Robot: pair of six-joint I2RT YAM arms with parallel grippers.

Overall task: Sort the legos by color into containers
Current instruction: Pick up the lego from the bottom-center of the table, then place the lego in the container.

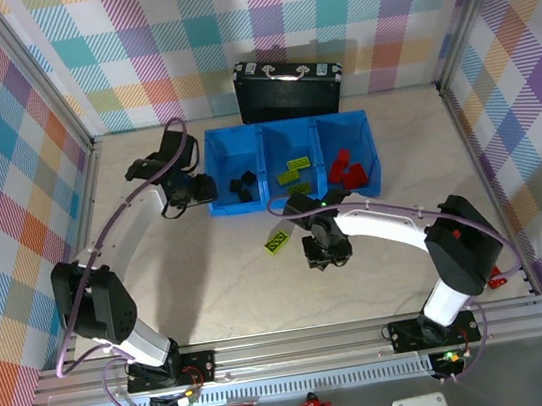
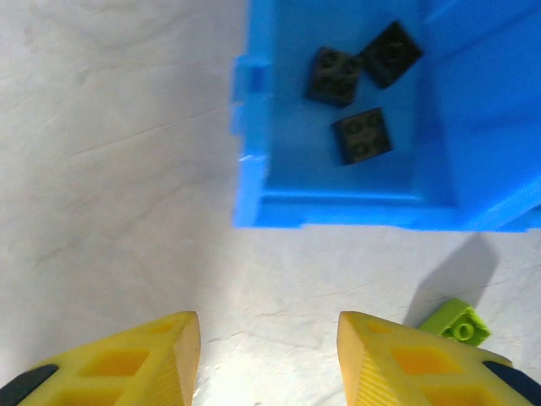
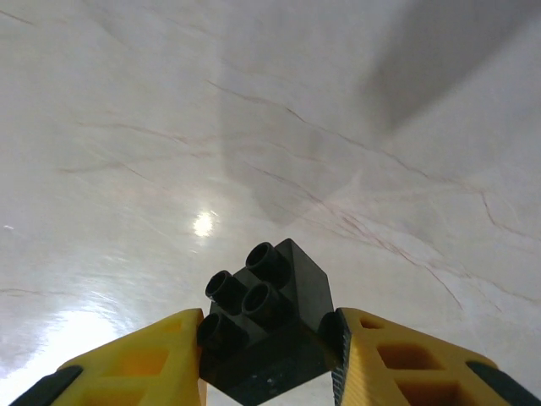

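Right fingers [image 3: 144, 359] pinch a black brick [image 3: 270, 330] (four studs showing).

You are working in a robotics lab test cell, not a home or a shop. Silver aluminium extrusion posts [image 1: 50, 82] frame the enclosure, and its walls are flat panels printed in pastel plaid [image 1: 1, 150]. A black-and-white left robot arm [image 1: 104, 307] and its twin right robot arm [image 1: 463, 242] are bolted to a slotted aluminium rail [image 1: 301, 345] at the near edge of the pale marble-patterned worktop [image 1: 223, 290]. Lilac cables [image 1: 176, 121] loop along both arms.
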